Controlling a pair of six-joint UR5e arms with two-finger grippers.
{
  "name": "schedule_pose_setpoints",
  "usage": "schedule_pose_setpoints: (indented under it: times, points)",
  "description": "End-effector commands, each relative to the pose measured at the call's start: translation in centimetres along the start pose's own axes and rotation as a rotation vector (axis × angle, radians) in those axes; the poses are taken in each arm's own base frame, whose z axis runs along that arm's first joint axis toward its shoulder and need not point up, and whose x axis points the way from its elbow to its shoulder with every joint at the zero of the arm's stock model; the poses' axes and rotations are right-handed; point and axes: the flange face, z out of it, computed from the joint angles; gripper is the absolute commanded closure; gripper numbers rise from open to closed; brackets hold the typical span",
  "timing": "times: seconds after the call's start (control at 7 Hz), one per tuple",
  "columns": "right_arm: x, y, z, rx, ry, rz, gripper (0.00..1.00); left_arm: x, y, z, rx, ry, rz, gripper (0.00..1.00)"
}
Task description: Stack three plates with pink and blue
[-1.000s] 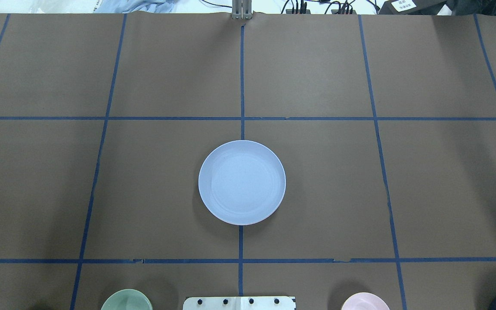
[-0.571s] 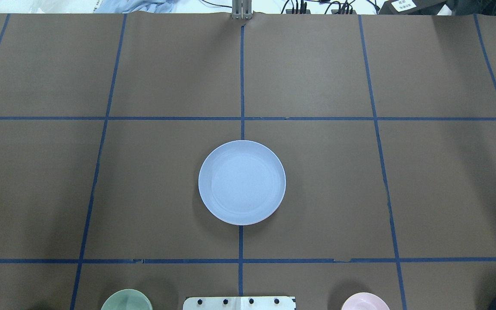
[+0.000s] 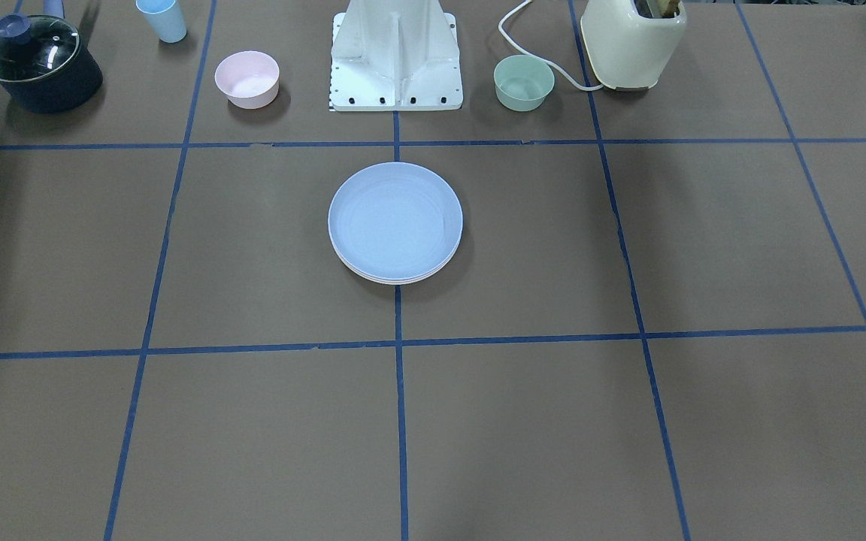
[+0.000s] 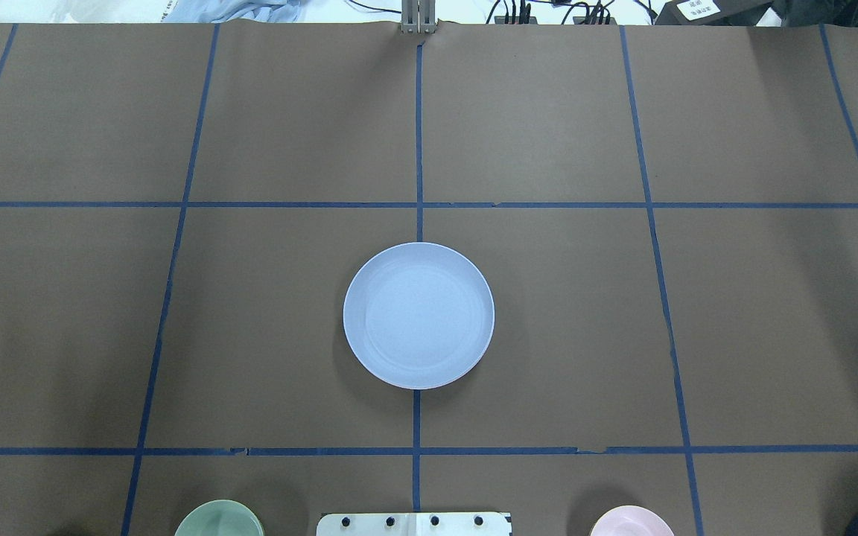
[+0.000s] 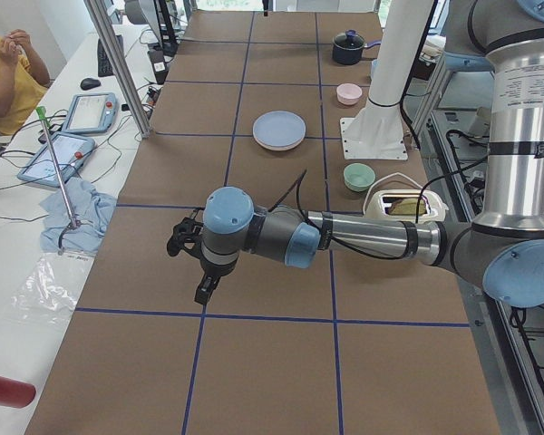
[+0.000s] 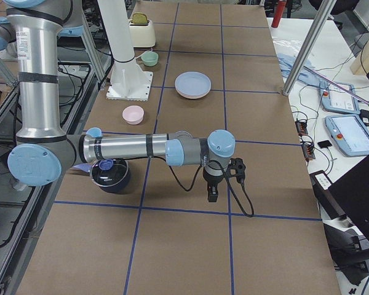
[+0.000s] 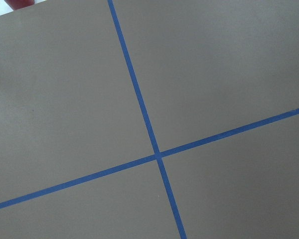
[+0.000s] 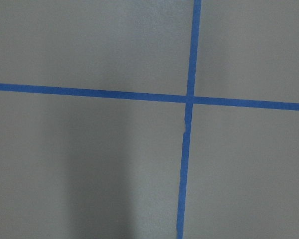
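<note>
The light blue plate (image 3: 395,218) lies on top of a stack in the middle of the table, also seen in the overhead view (image 4: 418,315). Thin pale rims of plates under it (image 3: 395,279) show at the stack's front edge; I cannot tell their colours, so the pink and cream plates are mostly hidden. My left gripper (image 5: 203,288) hangs over bare table far from the stack, near the table's left end. My right gripper (image 6: 212,193) hangs near the right end. Both show only in side views, so I cannot tell if they are open or shut.
By the robot base (image 3: 395,52) stand a small pink bowl (image 3: 246,77), a green bowl (image 3: 524,82), a light blue cup (image 3: 161,19), a dark pot with a glass lid (image 3: 38,64) and a cream toaster (image 3: 632,41). Blue tape lines grid the brown table.
</note>
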Motion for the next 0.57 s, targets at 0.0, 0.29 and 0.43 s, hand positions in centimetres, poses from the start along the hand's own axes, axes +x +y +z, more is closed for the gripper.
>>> schedule_pose_setpoints:
  times: [0.0, 0.29, 0.43]
  points:
    - [0.33, -0.3, 0.48, 0.003, -0.001, -0.004, 0.0, -0.07, 0.1, -0.01, 0.0, 0.0, -0.002, 0.0]
    - [0.49, -0.61, 0.66, 0.001, 0.0, -0.003, 0.0, -0.07, 0.1, -0.02, 0.0, 0.0, -0.002, 0.0]
    - [0.45, -0.83, 0.64, 0.004, 0.0, -0.006, 0.0, -0.02, -0.15, -0.12, 0.002, -0.002, 0.001, 0.0]
